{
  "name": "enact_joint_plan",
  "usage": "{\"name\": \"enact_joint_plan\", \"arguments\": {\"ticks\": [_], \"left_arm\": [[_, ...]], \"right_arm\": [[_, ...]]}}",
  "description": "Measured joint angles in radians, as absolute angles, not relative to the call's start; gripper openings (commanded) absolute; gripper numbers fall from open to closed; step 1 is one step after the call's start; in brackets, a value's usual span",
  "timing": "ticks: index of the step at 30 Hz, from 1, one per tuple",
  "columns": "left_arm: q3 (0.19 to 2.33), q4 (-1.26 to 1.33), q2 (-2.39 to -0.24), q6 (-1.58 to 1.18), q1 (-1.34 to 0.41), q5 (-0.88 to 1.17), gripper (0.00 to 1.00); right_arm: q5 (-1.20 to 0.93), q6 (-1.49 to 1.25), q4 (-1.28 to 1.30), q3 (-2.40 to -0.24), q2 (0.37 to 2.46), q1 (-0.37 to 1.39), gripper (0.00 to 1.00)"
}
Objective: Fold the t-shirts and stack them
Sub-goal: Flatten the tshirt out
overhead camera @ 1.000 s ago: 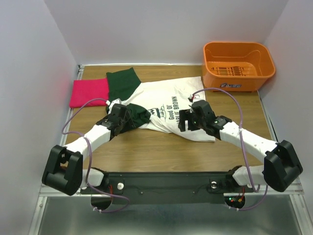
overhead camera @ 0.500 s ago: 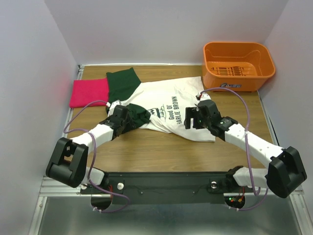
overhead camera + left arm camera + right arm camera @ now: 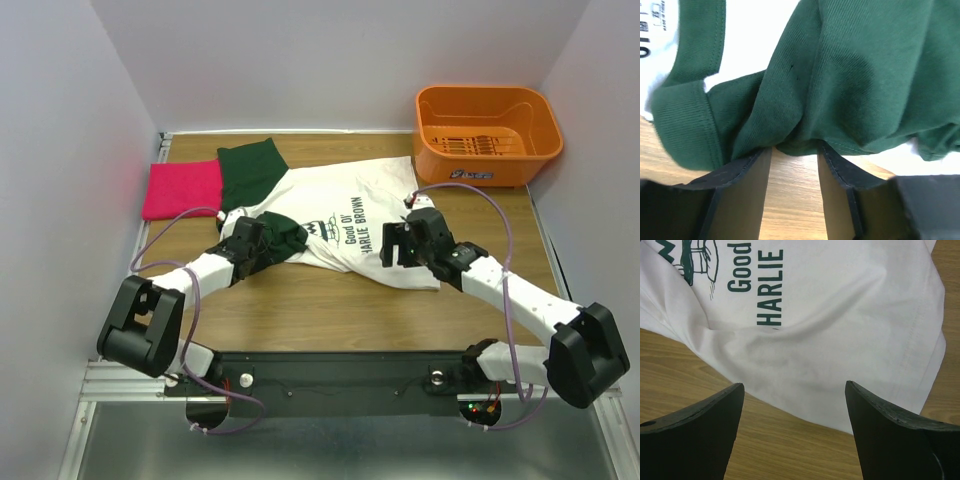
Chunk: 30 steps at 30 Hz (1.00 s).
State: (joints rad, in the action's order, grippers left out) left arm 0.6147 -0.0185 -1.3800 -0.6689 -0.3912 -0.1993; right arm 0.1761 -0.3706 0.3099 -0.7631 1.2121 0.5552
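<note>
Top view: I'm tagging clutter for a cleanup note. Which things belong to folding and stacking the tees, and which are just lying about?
Job in hand: white tee with green sleeves; pink-red tee.
Lying about: orange basket.

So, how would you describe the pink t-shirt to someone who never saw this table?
On the wooden table, look to the far left corner, opposite the orange basket. There the pink t-shirt lies as a neat rectangle beside a dark green sleeve. It is one plain bright colour; the neighbouring white t-shirt has green sleeves and printed letters.
</note>
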Motion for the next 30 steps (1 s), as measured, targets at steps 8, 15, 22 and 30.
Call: {"name": "enact_joint_plan", "arguments": {"ticks": [8, 15, 22, 30], "left_arm": [[0.616, -0.054, -1.369, -0.667, -0.393, -0.187, 0.0], [0.667, -0.245, -1.125, -0.671, -0.393, -0.212, 0.0], [0.77, -0.414, -0.844, -0.686, -0.393, -0.224, 0.0], [0.783, -0.602, -0.557, -0.774, -0.393, -0.196, 0.0]], "right_arm": [[0.201, -0.37, 0.311, -0.754, 1.183, 0.53, 0.88], [0.213, -0.373, 0.336, -0.754, 1.177, 0.492, 0.88], [0.186, -0.418, 0.369, -0.749, 1.19, 0.443, 0.72], [0.106, -0.489, 0.406, -0.675, 1.206, 0.296, 0.62]]}}
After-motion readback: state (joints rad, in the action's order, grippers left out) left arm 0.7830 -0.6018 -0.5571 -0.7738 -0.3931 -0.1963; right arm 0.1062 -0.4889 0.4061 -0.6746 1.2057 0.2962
